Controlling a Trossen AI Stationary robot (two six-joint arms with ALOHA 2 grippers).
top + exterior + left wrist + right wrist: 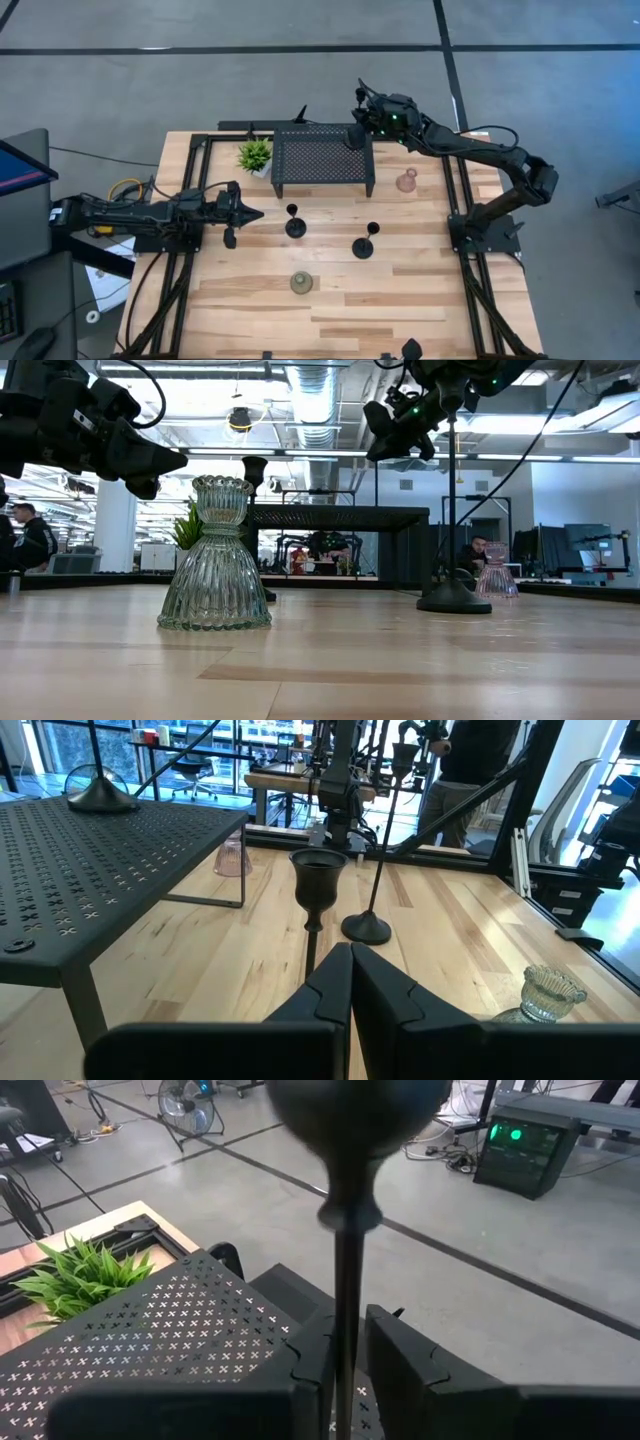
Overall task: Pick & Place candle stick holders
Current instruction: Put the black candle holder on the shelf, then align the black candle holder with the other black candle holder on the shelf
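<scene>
Stand [322, 158] — black holder [356, 135] gripped.

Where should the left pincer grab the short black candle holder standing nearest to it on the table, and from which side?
Probably at the thin stem just under the cup of the short black candle holder, coming in level from the left arm's side. It stands upright on a round base, and the left pincer already points straight at it, though its fingers look closed and would need to open. The cup is wider, so the stem suits a narrow grip better.
</scene>
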